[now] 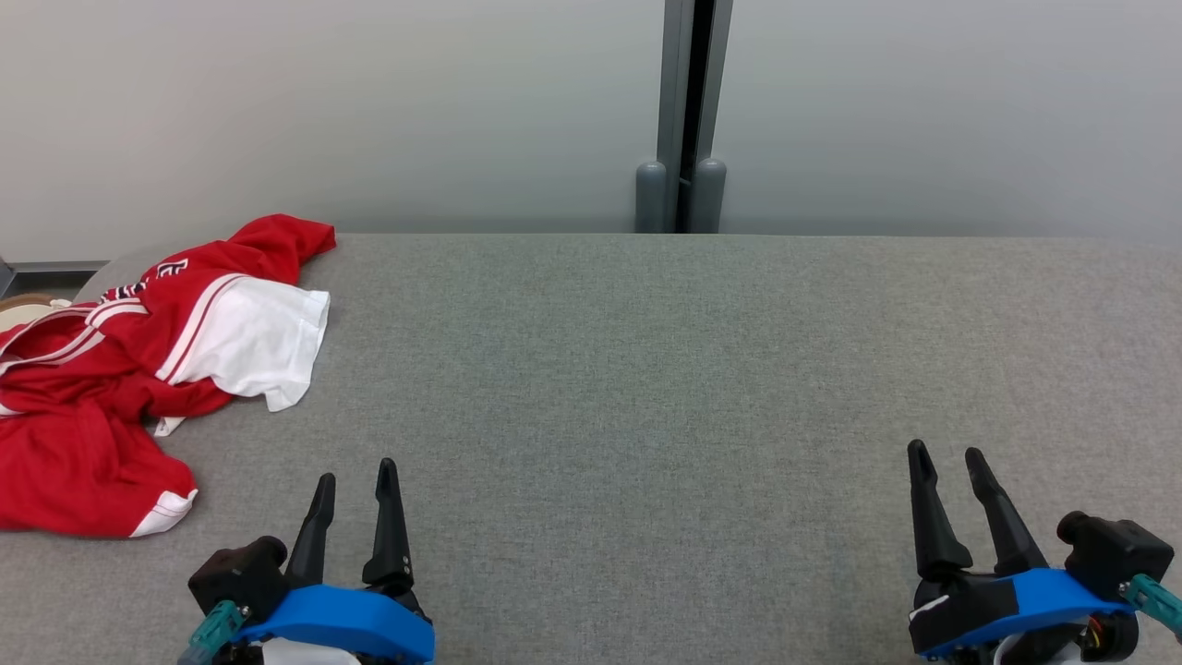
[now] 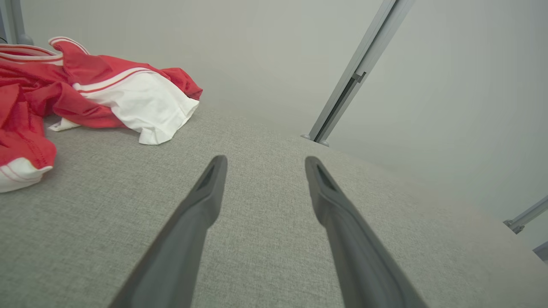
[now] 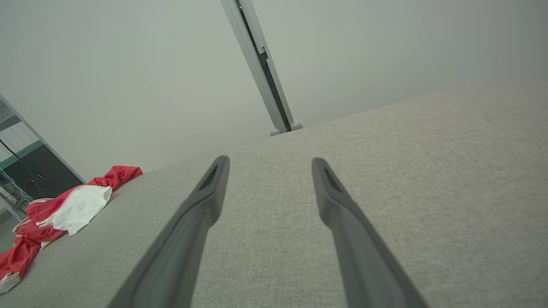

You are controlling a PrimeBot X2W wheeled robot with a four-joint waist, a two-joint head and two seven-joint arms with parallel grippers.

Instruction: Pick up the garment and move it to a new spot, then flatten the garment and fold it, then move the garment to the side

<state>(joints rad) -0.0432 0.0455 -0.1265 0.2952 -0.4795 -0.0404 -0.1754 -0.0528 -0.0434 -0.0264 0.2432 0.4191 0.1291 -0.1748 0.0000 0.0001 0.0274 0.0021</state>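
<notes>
The garment [image 1: 120, 369], red with white parts, is seen crumpled in a heap on the grey counter [image 1: 646, 369], far to the left of the post [image 1: 683, 111], and part of it is cut off by the picture edge. It is touched by nothing. The left hand [image 1: 355, 471] is placed at the near edge, left of the post and near the heap; its fingers are spread wide and nothing is held. The right hand [image 1: 946, 451] is placed right of the post, well apart from the garment, also wide and empty. It is judged that both are parked open because the pick-up is not yet begun, and that the bare cloth in front of the post can be used as the new spot.
</notes>
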